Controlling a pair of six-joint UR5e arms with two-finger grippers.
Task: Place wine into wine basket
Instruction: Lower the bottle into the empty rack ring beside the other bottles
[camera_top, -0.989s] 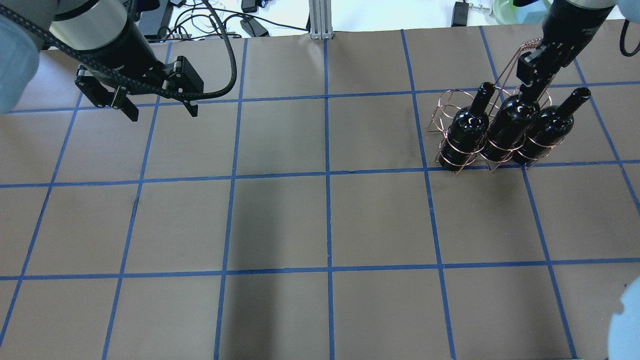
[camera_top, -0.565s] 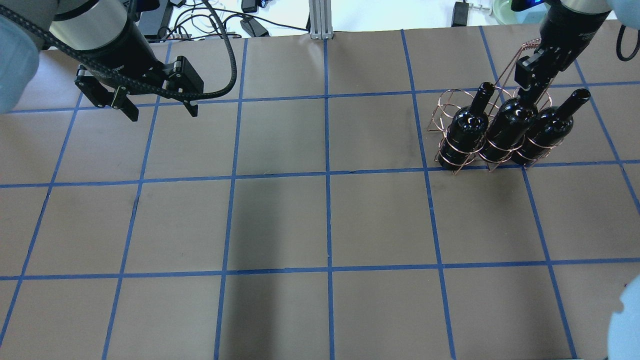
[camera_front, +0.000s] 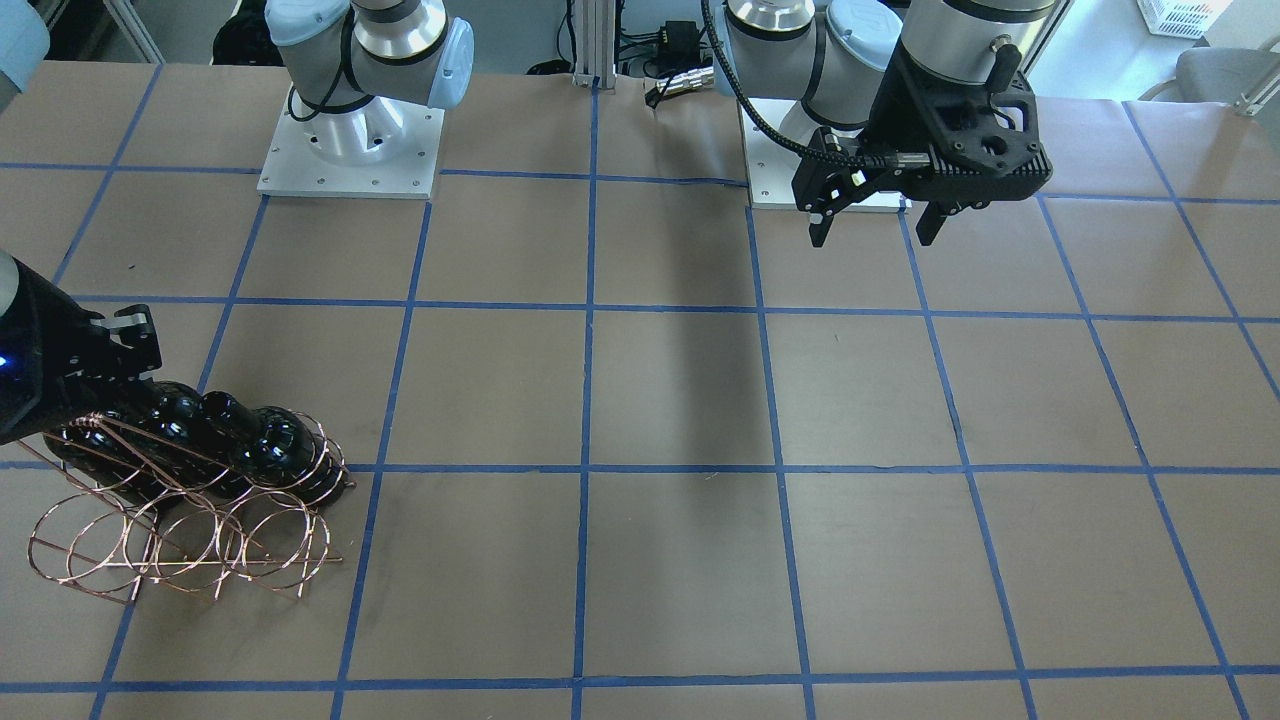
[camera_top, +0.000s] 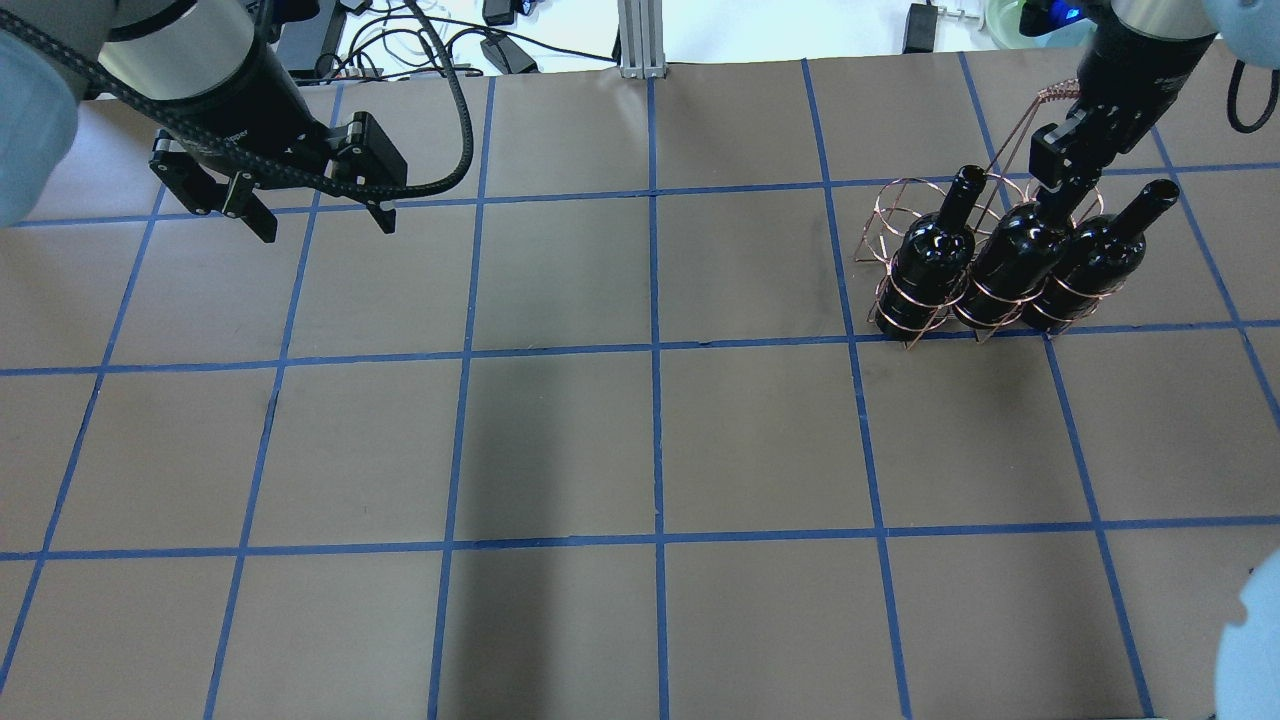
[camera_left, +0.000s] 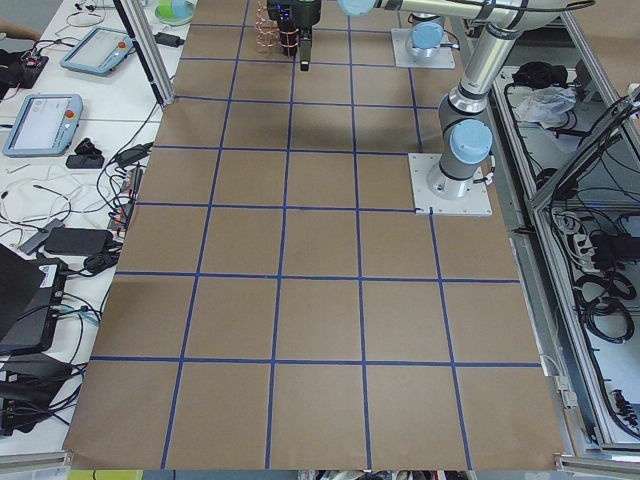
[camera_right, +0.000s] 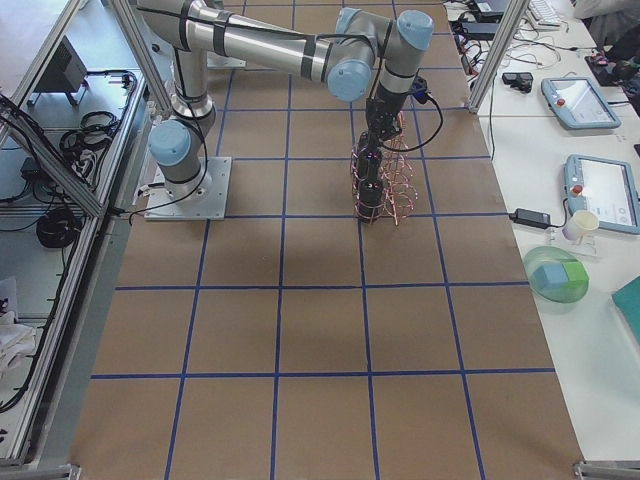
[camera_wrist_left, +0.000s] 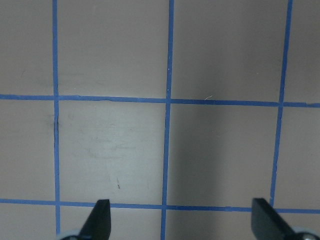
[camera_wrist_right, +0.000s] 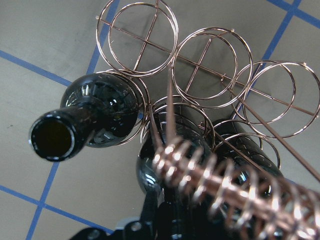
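Note:
The copper wire wine basket (camera_top: 893, 205) stands at the table's far right, also in the front view (camera_front: 180, 545) and the right wrist view (camera_wrist_right: 207, 65). Three near-black wine bottles lie side by side in its lower hoops: left (camera_top: 930, 260), middle (camera_top: 1012, 255), right (camera_top: 1095, 255). My right gripper (camera_top: 1068, 190) is shut on the middle bottle's neck, below the coiled top bar (camera_wrist_right: 235, 190). In the right wrist view, the left bottle's open mouth (camera_wrist_right: 52, 137) faces the camera. My left gripper (camera_top: 315, 220) hangs open and empty over the far left of the table, seen too from its wrist (camera_wrist_left: 182, 220).
The basket's upper row of hoops (camera_wrist_right: 145, 35) is empty. Blue tape lines grid the brown table (camera_top: 650, 440). Cables and a metal post (camera_top: 635, 40) sit beyond the far edge. Teach pendants and a bowl (camera_right: 558, 280) lie on the side bench.
My right gripper has shifted slightly with the middle bottle's neck. The bottles and the basket have moved a little to the left. The left arm has not moved.

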